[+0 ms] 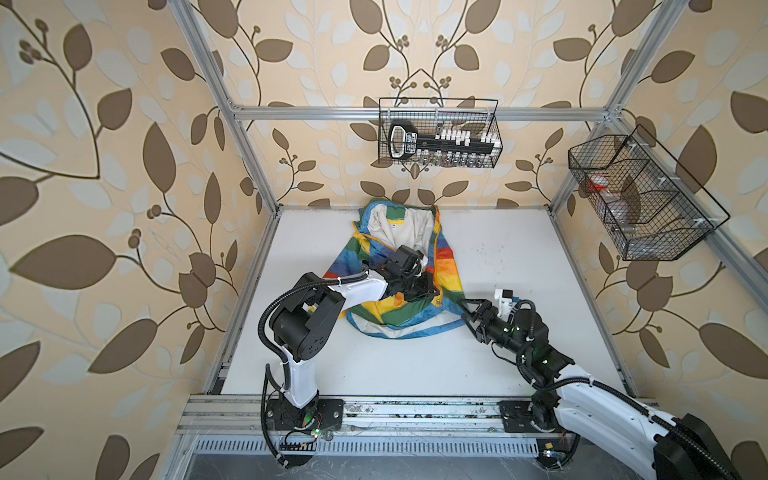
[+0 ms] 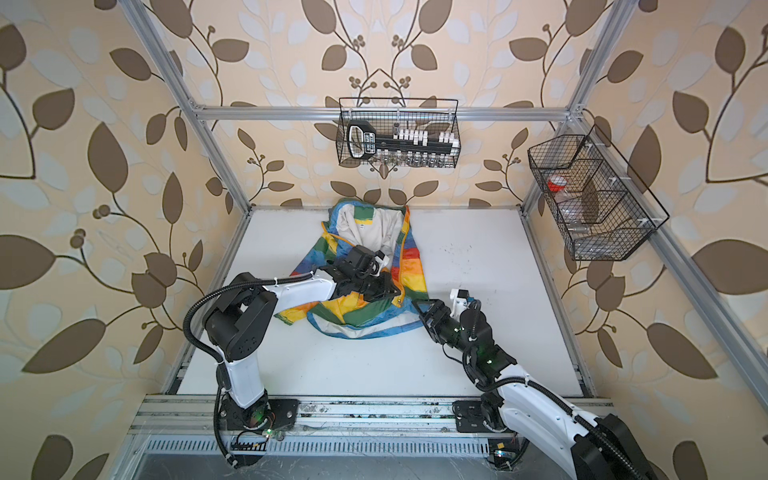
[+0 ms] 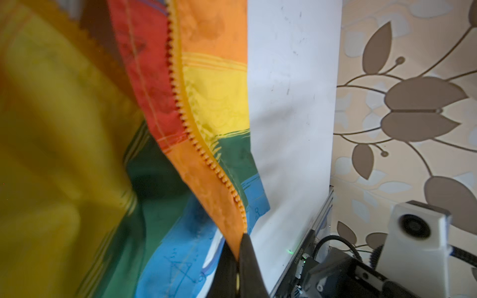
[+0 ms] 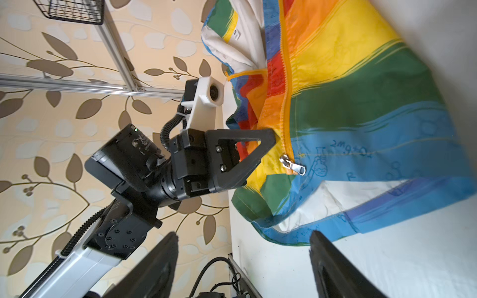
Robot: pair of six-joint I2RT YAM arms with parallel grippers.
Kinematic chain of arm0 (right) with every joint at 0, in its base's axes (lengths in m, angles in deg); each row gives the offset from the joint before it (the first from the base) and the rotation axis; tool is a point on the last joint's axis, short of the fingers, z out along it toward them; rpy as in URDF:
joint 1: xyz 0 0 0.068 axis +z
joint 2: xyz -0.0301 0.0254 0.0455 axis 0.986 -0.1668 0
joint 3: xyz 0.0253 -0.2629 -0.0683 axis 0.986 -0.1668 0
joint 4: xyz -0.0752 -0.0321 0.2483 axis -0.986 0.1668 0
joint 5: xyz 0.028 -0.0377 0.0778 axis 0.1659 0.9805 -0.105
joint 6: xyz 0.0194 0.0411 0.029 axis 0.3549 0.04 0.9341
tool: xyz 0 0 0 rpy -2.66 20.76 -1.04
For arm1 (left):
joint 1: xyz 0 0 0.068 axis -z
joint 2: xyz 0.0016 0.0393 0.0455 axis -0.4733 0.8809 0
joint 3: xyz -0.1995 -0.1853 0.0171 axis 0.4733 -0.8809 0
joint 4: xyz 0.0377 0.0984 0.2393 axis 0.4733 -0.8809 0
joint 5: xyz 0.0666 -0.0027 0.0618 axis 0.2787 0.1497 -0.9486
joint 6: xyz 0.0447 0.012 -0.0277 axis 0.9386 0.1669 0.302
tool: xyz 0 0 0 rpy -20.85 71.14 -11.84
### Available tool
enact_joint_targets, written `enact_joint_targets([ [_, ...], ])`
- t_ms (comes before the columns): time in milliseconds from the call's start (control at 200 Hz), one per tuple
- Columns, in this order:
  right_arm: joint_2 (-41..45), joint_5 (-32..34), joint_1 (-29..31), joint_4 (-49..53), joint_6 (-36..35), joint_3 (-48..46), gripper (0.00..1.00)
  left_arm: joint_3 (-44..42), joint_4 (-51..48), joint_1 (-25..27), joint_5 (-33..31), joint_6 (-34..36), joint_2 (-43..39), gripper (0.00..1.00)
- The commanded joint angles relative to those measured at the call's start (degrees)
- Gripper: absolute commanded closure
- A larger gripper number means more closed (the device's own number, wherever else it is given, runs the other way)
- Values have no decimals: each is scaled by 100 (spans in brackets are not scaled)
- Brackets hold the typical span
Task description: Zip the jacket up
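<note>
Jacket [image 1: 448, 266] lies on the white table [image 1: 374, 365], centre-back. Its long axis runs from the back wall toward the arm bases: hood [image 1: 399, 226] against the back edge, hem [image 1: 415, 331] nearest the bases, off-white lining showing at the open neck.

Left gripper [image 1: 434, 293] is over the jacket's lower middle, clamped on the jacket at the orange zipper edge. The left wrist view confirms it: fingertips [image 3: 249, 260] meet on the tape, and a bare row of zipper teeth [image 3: 185, 121] runs away from them. The left side of that view is mostly blurred yellow fabric.

Right gripper [image 1: 465, 309] sits low by the hem's right corner, jaws spread, nothing between them. Its wrist view shows both fingers [image 4: 160, 263] wide apart with the blue hem just ahead.

Only the right wrist view shows the silver slider [image 4: 291, 165], low in the blue band and just beside the left gripper's tip. From above I can't make it out. Only the top views give the full layout.
</note>
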Motion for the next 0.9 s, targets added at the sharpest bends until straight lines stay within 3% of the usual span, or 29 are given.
enact_joint_targets([
  [0, 24, 313, 185, -854, 821, -183, 18, 287, -225, 64, -99, -290, -368, 100],
  [230, -105, 918, 362, -1553, 1138, -395, 8, 466, -296, 72, -93, -692, -466, 100],
  [365, -602, 905, 365, -1762, 1101, -204, 6, 500, -260, 74, -43, -1019, -514, 100],
  [570, -2068, 932, 404, -3596, 1361, -209, 13, 511, -105, 72, 92, -1272, -571, 100],
  [645, -2678, 945, 391, -4360, 1343, -119, 21, 525, -118, 78, 92, -1290, -607, 100],
  [895, -4459, 897, 361, -6310, 1477, 200, 33, 477, -144, 76, 164, -1284, -673, 100],
])
